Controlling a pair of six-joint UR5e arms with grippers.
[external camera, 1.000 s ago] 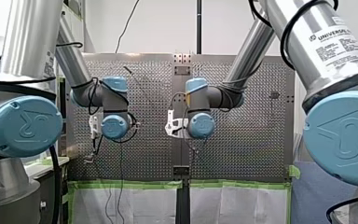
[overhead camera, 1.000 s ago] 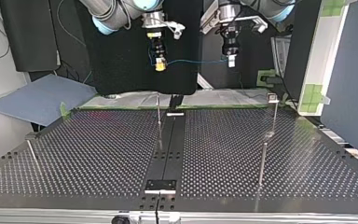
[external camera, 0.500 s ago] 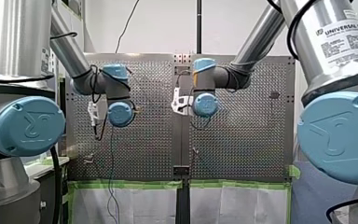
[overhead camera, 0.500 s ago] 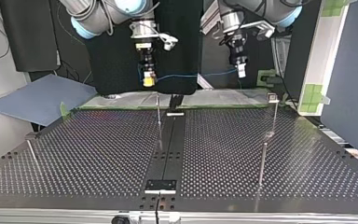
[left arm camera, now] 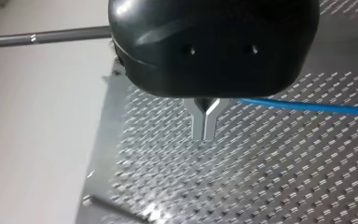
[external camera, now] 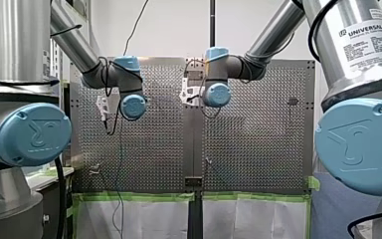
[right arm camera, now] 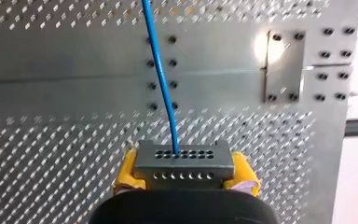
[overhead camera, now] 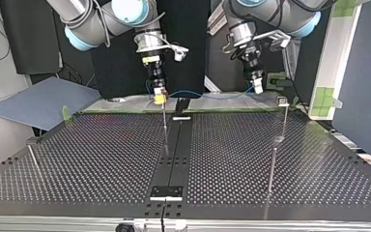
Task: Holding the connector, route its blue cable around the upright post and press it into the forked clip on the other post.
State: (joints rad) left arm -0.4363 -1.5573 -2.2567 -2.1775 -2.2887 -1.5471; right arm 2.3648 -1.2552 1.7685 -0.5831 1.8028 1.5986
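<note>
My right gripper [overhead camera: 159, 98] hangs over the table's far edge, just above a thin upright post [overhead camera: 164, 126]. Its yellow pads [right arm camera: 126, 172] are shut on a grey connector [right arm camera: 182, 162] with rows of small holes. A blue cable [right arm camera: 161, 70] leaves the connector and runs [overhead camera: 207, 94] across to my left gripper [overhead camera: 257, 88]. There the metal fingers [left arm camera: 198, 122] are shut, and the cable [left arm camera: 307, 106] comes out beside them. A taller post with a small clip head [overhead camera: 282, 101] stands just below and to the right of my left gripper in the top view.
The perforated table [overhead camera: 101, 164] has a dark centre strip [overhead camera: 174, 159]. A further post [overhead camera: 272, 169] stands at the top view's right and a short leaning one [overhead camera: 34, 160] at its left. A blue-grey sheet [overhead camera: 38, 101] lies beyond the far left corner.
Both grippers have risen. The blue cable between them has risen with them.
</note>
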